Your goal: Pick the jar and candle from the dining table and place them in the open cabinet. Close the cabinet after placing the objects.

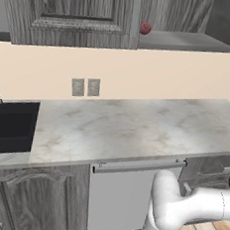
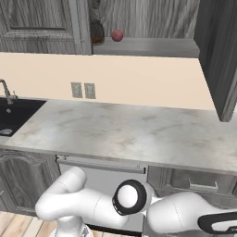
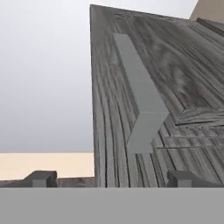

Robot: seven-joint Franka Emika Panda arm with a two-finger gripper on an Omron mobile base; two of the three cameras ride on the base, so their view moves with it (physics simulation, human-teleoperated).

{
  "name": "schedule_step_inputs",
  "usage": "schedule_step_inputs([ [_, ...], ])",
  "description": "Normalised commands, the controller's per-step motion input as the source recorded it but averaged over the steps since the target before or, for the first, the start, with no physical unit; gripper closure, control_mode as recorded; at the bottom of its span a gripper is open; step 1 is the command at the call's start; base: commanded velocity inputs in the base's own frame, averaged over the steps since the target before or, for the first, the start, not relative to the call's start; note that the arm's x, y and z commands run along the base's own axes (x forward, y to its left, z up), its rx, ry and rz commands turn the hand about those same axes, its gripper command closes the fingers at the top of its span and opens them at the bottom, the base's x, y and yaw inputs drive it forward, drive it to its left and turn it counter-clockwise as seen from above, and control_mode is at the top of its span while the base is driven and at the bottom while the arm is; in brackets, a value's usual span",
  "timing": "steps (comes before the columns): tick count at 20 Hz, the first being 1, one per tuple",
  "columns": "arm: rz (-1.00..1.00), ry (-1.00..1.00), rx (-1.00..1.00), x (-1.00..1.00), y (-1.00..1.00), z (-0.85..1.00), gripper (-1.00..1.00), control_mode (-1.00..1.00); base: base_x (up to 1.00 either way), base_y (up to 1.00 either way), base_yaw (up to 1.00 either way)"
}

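Jar: a clear glass jar (image 2: 96,33) with brown pieces inside stands upright on the grey shelf of the open cabinet (image 2: 152,46), tucked just behind the edge of the closed left door (image 2: 44,23); its upper part is hard to make out.

Candle: I cannot tell whether it is in the cabinet.

Red object: a small round red object (image 2: 117,35) sits on the same shelf, just beside the jar; I cannot tell what it is.

Progress: the jar appears already placed. The cabinet is not yet closed, so shutting the door remains.

Open door: the right door (image 2: 217,55) swings out toward the robot, its long axis vertical. In the hand view its edge and raised panel loom close, with a flat grey handle (image 3: 140,105) running lengthwise down the door.

Gripper: the gripper (image 3: 114,178) has its two dark tips spread wide apart, clamped on nothing, pointing at the door near its handle.

Surroundings: below is a marble counter (image 1: 135,129) with a black sink (image 1: 9,126) at the left.
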Motion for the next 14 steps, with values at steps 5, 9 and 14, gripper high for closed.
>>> schedule_step_inputs([
  [5, 0.0, 0.04, -0.11, 0.53, 0.0, -0.06, -1.0, -1.0, 0.0, 0.0, 0.0],
  [9, 0.0, 0.06, -0.11, 0.59, -0.02, 0.0, -1.0, -1.0, 0.0, 0.0, 0.0],
  [14, 0.0, 0.04, -0.05, 0.38, -0.25, 0.15, -1.0, -1.0, 0.0, 0.0, 0.0],
])
